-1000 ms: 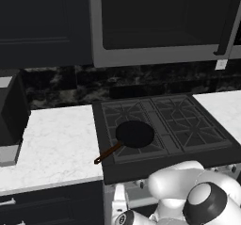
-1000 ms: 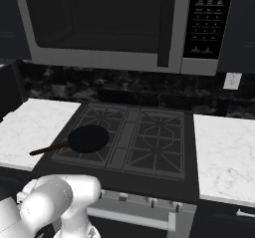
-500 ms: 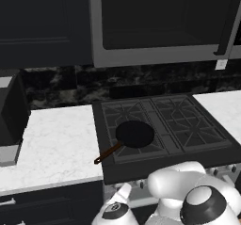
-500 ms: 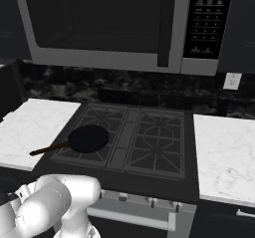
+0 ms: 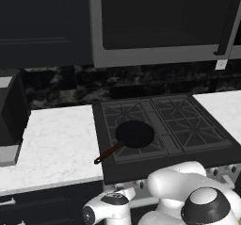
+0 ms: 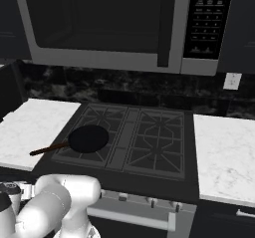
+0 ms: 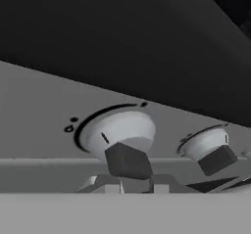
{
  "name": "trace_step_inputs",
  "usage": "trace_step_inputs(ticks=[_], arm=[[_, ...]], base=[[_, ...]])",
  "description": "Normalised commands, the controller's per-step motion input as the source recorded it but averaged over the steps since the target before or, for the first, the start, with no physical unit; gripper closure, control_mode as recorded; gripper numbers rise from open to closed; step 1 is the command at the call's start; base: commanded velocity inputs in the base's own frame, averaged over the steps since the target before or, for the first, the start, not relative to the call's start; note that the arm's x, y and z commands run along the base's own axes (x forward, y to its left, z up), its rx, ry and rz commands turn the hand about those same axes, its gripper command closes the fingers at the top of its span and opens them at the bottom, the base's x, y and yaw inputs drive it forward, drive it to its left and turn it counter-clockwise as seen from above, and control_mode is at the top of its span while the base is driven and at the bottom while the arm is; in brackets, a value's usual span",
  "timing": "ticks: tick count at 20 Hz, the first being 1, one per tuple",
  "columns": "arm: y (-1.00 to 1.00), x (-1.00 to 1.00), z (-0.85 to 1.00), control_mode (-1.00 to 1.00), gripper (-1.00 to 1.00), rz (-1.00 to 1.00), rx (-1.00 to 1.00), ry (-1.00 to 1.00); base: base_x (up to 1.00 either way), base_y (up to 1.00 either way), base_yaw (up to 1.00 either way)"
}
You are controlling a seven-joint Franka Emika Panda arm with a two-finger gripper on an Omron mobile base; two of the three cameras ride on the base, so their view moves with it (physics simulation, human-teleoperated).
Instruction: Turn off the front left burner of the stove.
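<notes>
Compare the base views with those of a second ago and you will see the stove (image 5: 164, 139) and the frying pan (image 5: 134, 134) lying exactly where they did, so the base has not driven; what has changed is the arm, whose white wrist has risen higher into view and swung to the left. That puts the hand right at the knob row. In the hand view you are looking up at the panel from just below: a pale round knob (image 7: 119, 132) with a dark grip tab fills the middle, its thin pointer line angled up and to the left, and a second knob (image 7: 208, 147) sits just beside it to the right. The front left burner (image 5: 134, 141) is the near-left section of grate, under the black pan whose brown handle sticks out toward the marble counter (image 5: 52, 144); no flame is visible there. You should read this as the approach nearly finished and the turn not yet begun. The gripper's fingertips cannot be made out against the panel, so you cannot tell whether the fingers are spread or closed, nor whether they touch the knob. Before you commit, confirm that the centred knob is the one for the front left burner; the frames alone do not settle that.
</notes>
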Motion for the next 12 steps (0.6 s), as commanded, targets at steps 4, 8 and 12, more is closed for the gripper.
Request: trace_step_inputs(ticks=[4,8,12], arm=[[-0.30,0.09,0.37,-1.00,1.00,-0.36,0.53,-0.39],[-0.12,0.01,0.49,-1.00,1.00,-0.38,0.48,-0.47],[-0.22,0.05,0.51,-1.00,1.00,-0.38,0.52,-0.50]], base=[[0.00,0.00,0.00],[0.00,0.00,0.00],[0.00,0.00,0.00]])
